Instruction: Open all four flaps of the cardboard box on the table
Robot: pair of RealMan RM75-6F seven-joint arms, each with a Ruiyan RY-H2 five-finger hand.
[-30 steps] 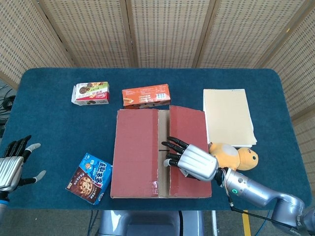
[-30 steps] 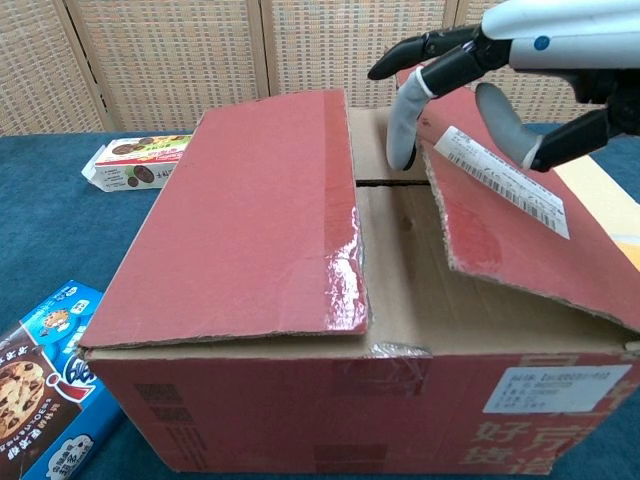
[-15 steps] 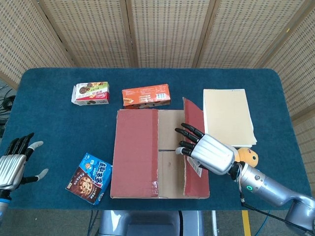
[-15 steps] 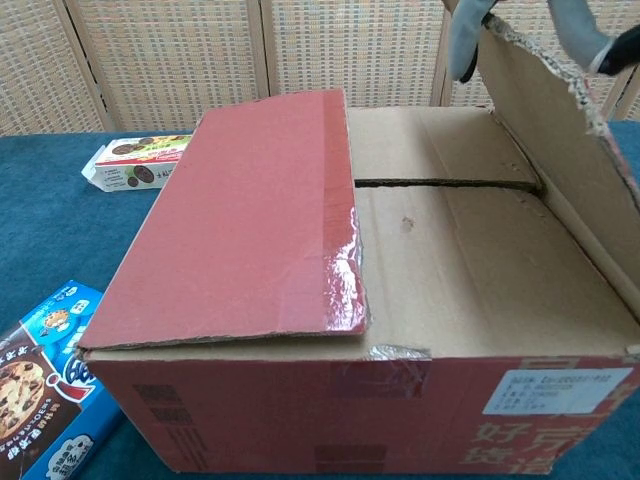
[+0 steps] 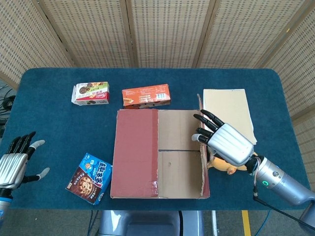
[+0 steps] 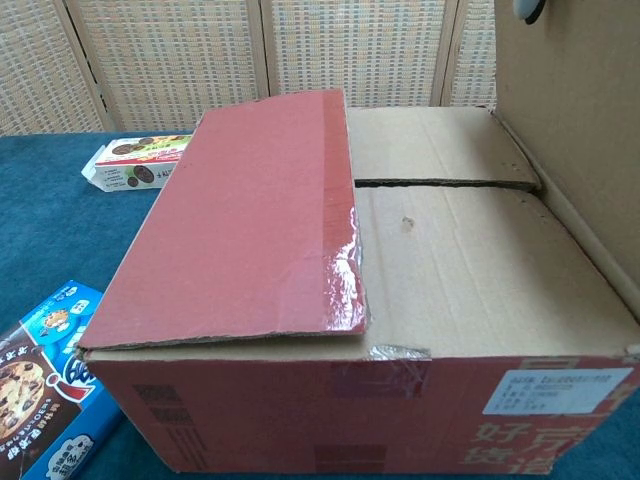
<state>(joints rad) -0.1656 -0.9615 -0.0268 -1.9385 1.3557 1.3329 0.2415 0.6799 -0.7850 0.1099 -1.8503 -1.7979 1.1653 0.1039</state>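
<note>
The cardboard box (image 5: 160, 152) sits mid-table. Its left red flap (image 5: 135, 152) lies flat and closed, also the left red flap (image 6: 260, 210) in the chest view. The right flap (image 5: 202, 147) stands upright on edge, seen as a tall brown wall, the right flap (image 6: 570, 130). My right hand (image 5: 225, 141) grips this flap's top edge, its dark fingers (image 5: 207, 118) reaching over to the inner side; one fingertip (image 6: 528, 9) shows at the top of the chest view. The two inner flaps (image 6: 450, 250) lie closed with a slit between them. My left hand (image 5: 12, 164) hovers open at the table's left edge.
A white cookie box (image 5: 90, 93) and an orange box (image 5: 146, 96) lie behind the cardboard box. A blue cookie pack (image 5: 89, 178) lies front left. A beige pad (image 5: 229, 110) and a yellow plush toy (image 5: 221, 164), partly hidden by my right hand, lie to the right.
My right hand has swung the right flap up and outward from lying nearly flat to standing upright, moving rightward with it. The inner flaps came into view. The left hand has barely moved.
</note>
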